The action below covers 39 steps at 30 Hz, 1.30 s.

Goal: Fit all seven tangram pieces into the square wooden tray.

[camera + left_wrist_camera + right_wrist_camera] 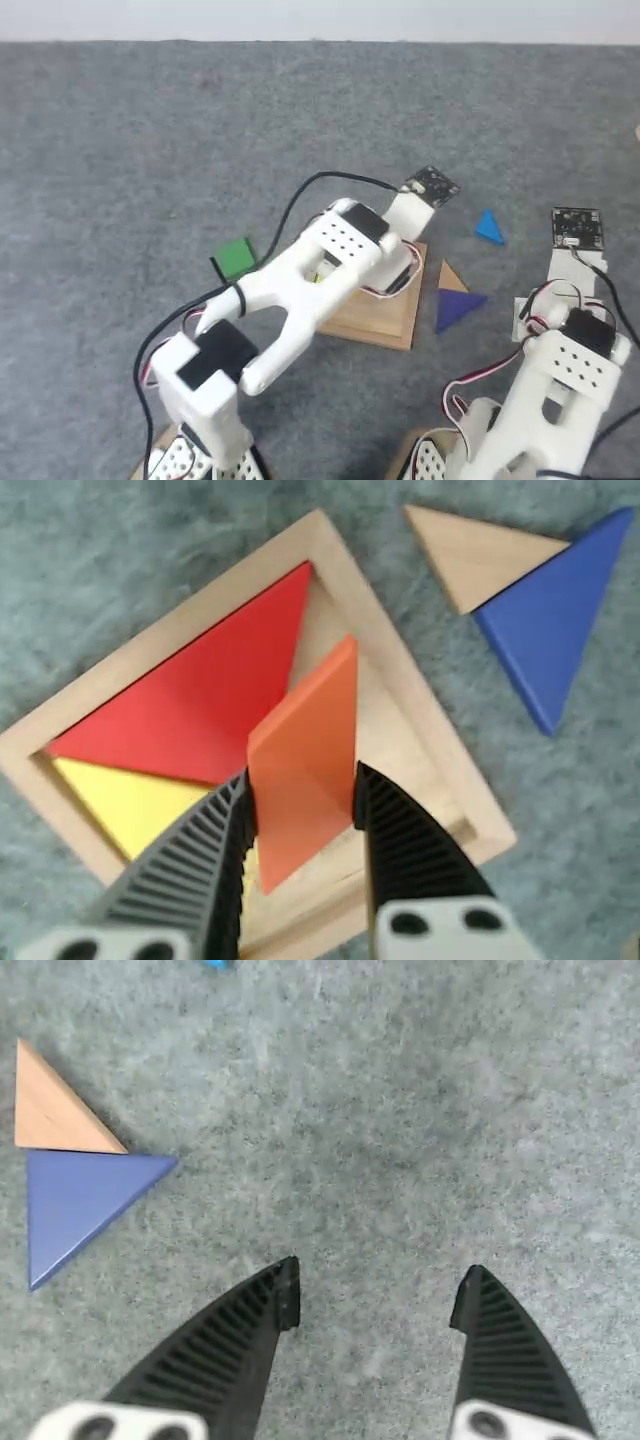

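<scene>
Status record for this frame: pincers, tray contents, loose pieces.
left pincer: shut on orange piece, held tilted over the tray
right pincer: open, above bare carpet
in tray: red triangle, yellow triangle
loose on carpet: tan triangle touching dark blue triangle; light blue triangle; green square
not yet seated: five pieces, counting the orange one

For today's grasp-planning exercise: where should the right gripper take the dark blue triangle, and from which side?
Probably straight down from above: the dark blue triangle lies flat. Pinch its two free edges, away from the tan triangle that abuts its third edge.
</scene>
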{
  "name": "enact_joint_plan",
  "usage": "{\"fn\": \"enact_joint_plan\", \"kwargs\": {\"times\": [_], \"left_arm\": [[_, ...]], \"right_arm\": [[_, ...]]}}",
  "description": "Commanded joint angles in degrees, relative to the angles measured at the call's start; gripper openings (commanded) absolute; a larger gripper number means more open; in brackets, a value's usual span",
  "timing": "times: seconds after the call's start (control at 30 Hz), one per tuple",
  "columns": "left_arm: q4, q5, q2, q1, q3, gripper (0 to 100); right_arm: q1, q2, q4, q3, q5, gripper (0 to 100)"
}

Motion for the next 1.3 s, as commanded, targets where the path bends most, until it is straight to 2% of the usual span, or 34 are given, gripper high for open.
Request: {"fn": "enact_joint_plan", "kwargs": {"times": [0.0,0.2,0.5,0.67,0.77,0.93,1.1,1.27], "left_arm": [[-0.79,1.85,0.35,0.44,-2.77,5],[2.37,1.93,0.88,0.62,-2.86,18],[2.64,2.11,0.7,0.18,-4.62,18],[9.23,1.41,0.7,-3.78,-7.78,18],[9.49,0.0,0.97,-5.89,-7.16,18],[7.21,-0.44,1.23,-7.91,-4.62,18],[2.37,-0.44,1.32,-6.59,0.13,18],[1.49,-0.44,1.32,-5.36,0.84,18]], "right_arm": [[0.75,-1.54,-0.04,-0.62,-0.26,26.3],[0.66,-1.54,-0.04,-0.62,-0.26,26.3],[-1.45,-1.54,0.48,-0.62,-0.26,26.3],[-2.77,-1.71,0.4,0.09,-0.26,26.3],[-2.77,-1.89,0.4,0.09,-0.26,26.3],[-2.77,-1.89,0.48,0.09,-0.26,26.3],[-2.77,-1.98,0.48,0.09,-0.26,26.3],[-2.77,-1.98,0.48,0.09,-0.26,26.3]]}}
